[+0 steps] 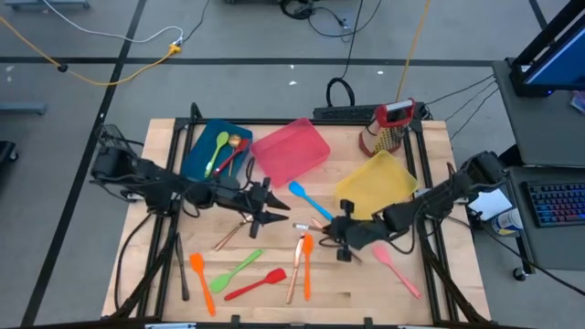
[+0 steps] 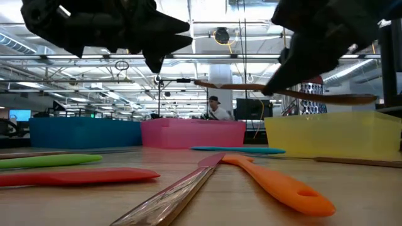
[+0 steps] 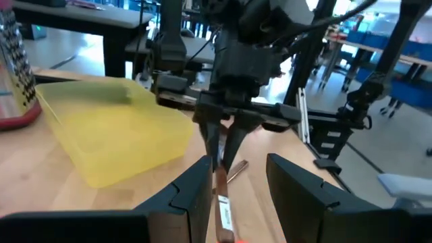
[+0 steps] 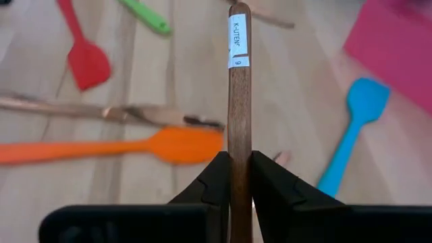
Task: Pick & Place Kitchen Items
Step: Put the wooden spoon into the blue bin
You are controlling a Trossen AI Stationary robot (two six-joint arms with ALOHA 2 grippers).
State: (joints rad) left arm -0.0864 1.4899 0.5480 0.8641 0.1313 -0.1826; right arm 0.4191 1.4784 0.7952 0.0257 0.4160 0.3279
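Clamping a wooden spoon (image 4: 237, 101) above the surface (image 1: 366, 292), the right claw (image 4: 236, 177) holds it lengthwise toward the left claw (image 3: 236, 192), whose fingers stand apart, nearest.

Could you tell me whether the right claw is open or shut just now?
Shut: the right claw pinches a wooden spoon between both fingers.
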